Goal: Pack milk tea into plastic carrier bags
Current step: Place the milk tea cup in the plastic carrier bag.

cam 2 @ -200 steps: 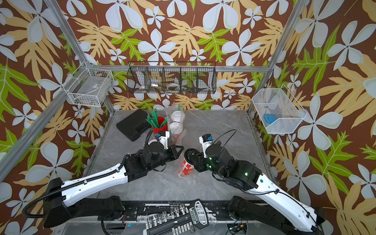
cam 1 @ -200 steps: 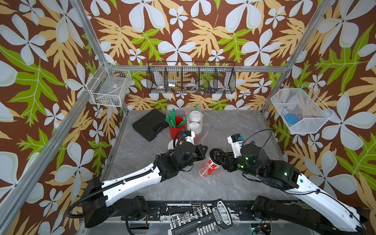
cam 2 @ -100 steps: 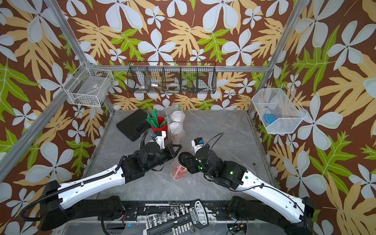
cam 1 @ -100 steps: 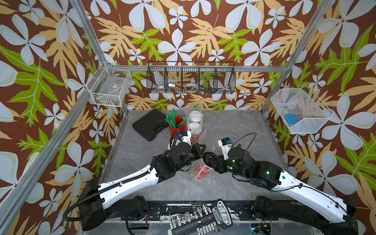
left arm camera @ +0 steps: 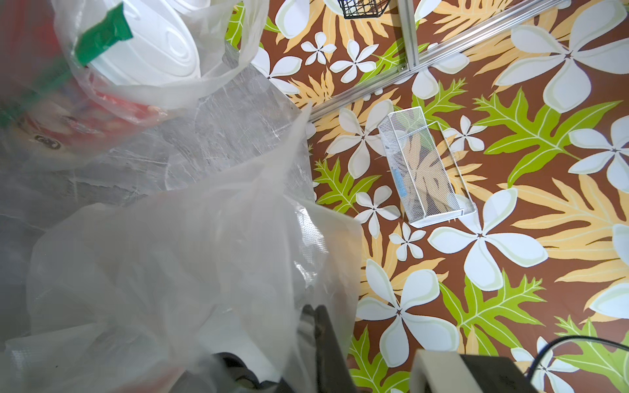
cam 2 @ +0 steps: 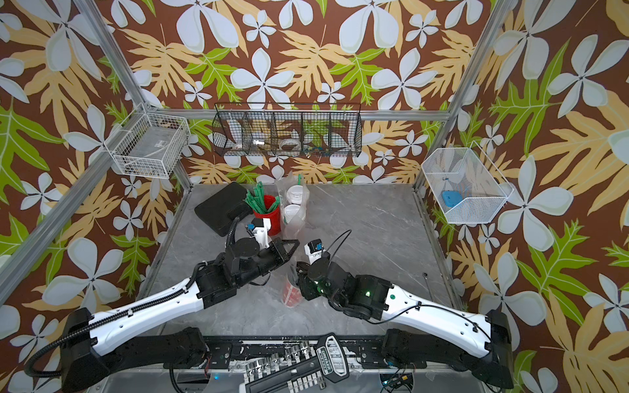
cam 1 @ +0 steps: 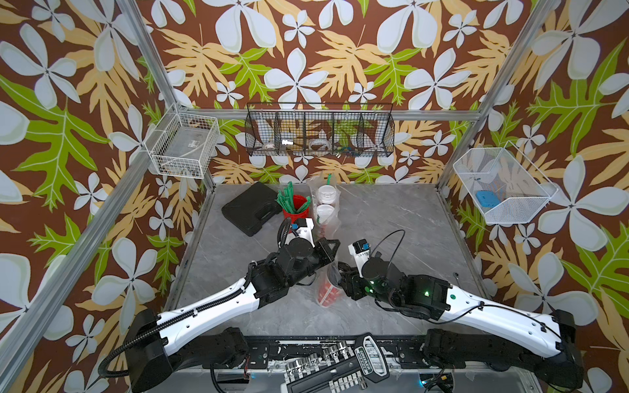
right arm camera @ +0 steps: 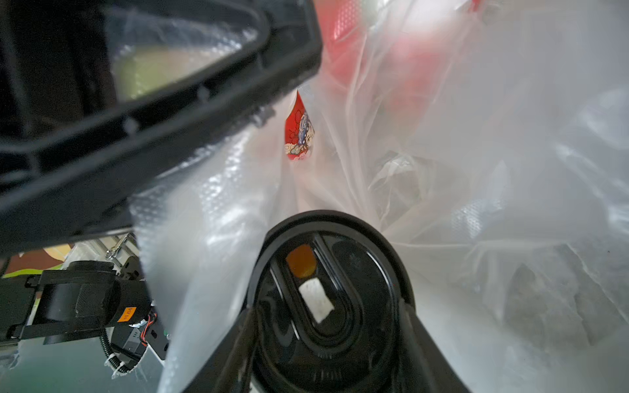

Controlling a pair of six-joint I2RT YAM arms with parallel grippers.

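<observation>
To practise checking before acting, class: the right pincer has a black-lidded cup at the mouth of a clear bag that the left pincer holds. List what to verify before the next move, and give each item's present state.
1. Bag hold: left pincer shut on the front bag at its edge: ok.
2. Cup hold: right pincer clamped on the black-lidded cup at its lid: ok.
3. Bag mouth: film stands around the lid in the right wrist view: ok.
4. Cup's base resting on the table: cannot tell; film and arms hide it.
5. Packed drinks: two white-lidded cups upright in the back bag: ok.
</observation>
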